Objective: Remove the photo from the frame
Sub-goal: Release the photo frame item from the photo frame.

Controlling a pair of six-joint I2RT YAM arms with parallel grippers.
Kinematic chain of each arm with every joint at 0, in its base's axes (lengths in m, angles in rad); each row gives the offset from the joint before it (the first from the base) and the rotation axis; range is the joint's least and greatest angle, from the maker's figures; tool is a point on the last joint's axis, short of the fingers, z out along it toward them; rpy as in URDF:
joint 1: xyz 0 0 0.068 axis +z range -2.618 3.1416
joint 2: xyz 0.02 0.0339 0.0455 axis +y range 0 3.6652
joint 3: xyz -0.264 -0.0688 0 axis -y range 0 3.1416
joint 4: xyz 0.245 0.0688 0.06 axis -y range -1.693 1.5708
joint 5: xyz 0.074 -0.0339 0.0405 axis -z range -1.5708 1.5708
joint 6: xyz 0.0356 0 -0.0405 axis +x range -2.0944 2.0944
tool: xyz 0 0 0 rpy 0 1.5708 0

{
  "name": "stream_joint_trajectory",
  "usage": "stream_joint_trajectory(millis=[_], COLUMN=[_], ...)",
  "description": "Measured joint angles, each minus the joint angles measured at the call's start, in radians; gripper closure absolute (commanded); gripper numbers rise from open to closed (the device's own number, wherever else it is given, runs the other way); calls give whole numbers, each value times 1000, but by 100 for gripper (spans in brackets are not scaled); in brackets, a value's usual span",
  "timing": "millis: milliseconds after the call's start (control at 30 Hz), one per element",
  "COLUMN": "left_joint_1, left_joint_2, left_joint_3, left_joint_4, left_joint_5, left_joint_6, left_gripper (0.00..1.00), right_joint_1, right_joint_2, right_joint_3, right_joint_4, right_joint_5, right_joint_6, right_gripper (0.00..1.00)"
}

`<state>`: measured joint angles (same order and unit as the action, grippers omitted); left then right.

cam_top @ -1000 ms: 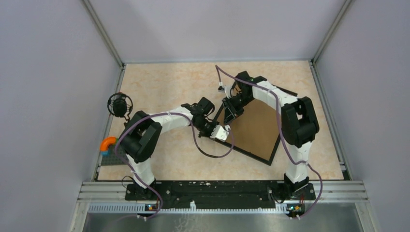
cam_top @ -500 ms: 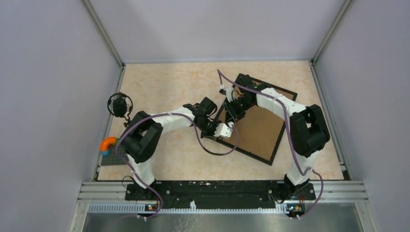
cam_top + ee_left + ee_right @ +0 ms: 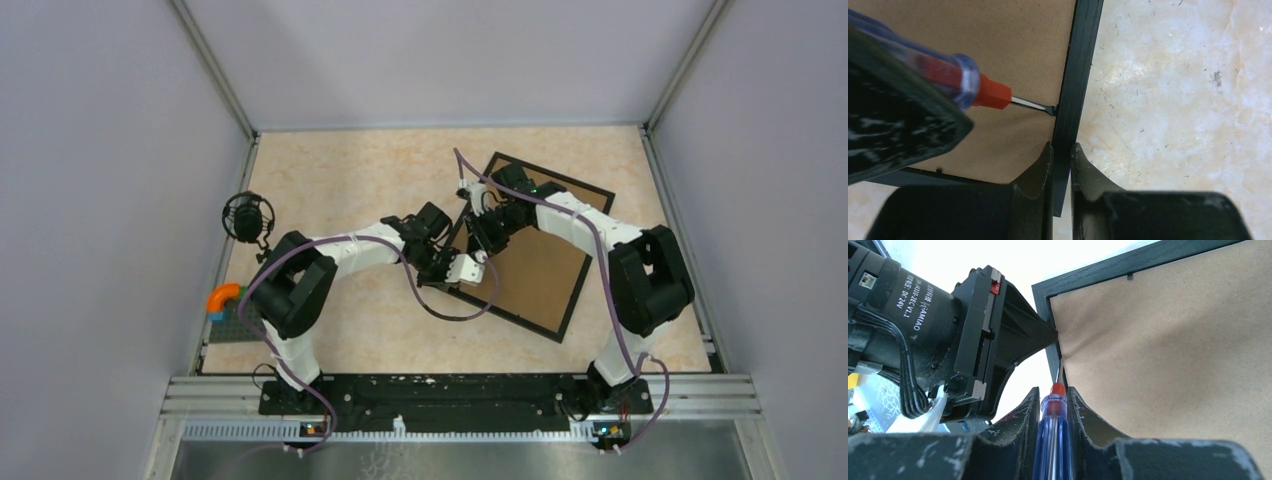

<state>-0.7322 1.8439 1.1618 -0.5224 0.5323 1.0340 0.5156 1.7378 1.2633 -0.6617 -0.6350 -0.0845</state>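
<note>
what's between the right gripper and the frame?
A blue-handled screwdriver, clamped in the right gripper, its blade reaching the frame rail at the edge of the brown backing board. Clearest in the right wrist view.

The black frame [image 3: 535, 275] lies brown back up.

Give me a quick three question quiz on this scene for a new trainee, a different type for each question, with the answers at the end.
1. True or false: the left gripper is clamped on the black rail of the frame.
2. What does the right gripper hold? A: a pen. B: a screwdriver. C: a roll of tape.
3. Fill in: the tool's tip sits at the seam between the black rail and the ___.

Key: 1 true. 2 B. 3 brown board back.
</note>
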Motion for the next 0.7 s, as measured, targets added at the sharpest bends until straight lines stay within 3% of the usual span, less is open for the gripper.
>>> stream_joint_trajectory(millis=[467,700], left_joint_1=[-8,-11], left_joint_2=[-1,-42], left_joint_3=[0,-47], left_joint_4=[2,56], left_joint_5=[-17,-18], left_joint_6=[-16,-11], left_gripper=[100,96], right_joint_1=[8,-39], right_joint_2=[-25,58], right_joint_3=[-44,55], right_joint_4=[40,-58], right_joint_5=[10,-23], right_joint_6=[21,26], right_gripper=[100,100])
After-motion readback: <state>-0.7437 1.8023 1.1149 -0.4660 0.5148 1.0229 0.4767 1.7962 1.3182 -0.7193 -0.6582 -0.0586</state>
